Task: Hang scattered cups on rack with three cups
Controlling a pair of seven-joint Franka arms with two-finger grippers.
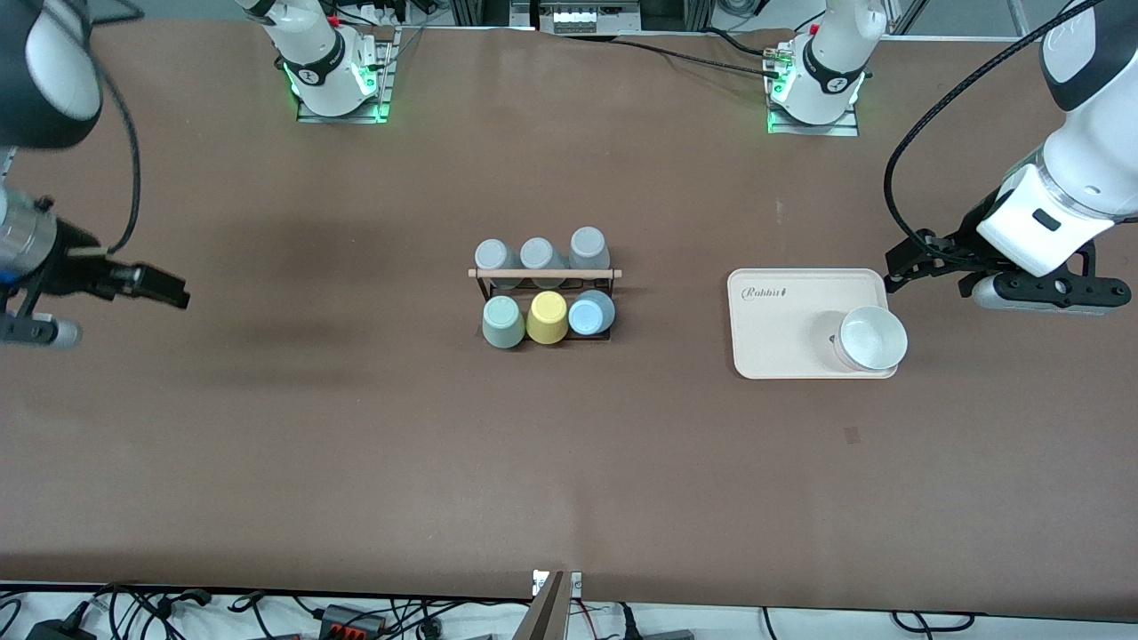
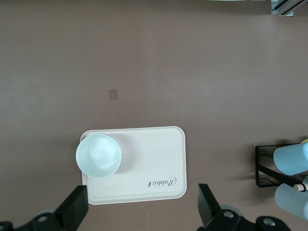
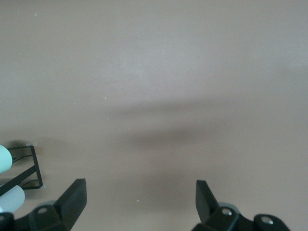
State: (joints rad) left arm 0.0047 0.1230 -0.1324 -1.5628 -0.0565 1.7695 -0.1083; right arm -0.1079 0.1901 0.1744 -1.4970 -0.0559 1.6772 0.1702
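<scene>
The black wire rack (image 1: 544, 273) with a wooden rod stands mid-table. The sage green cup (image 1: 503, 321) and the light blue cup (image 1: 591, 312) hang on its row nearer the camera, with a yellow cup (image 1: 548, 317) between them. My left gripper (image 1: 900, 267) is open and empty, up over the table beside the tray at the left arm's end; in the left wrist view (image 2: 142, 202) it is over the tray's edge, and the light blue cup (image 2: 290, 159) shows at the picture's edge. My right gripper (image 1: 164, 286) is open and empty over bare table at the right arm's end, as the right wrist view (image 3: 139, 195) shows.
Three grey cups (image 1: 540, 253) hang on the rack's farther row. A cream rounded tray (image 1: 773, 329) lies toward the left arm's end, with a pale upright cup (image 1: 873, 338) on its corner; both show in the left wrist view, tray (image 2: 154, 159) and cup (image 2: 98, 155).
</scene>
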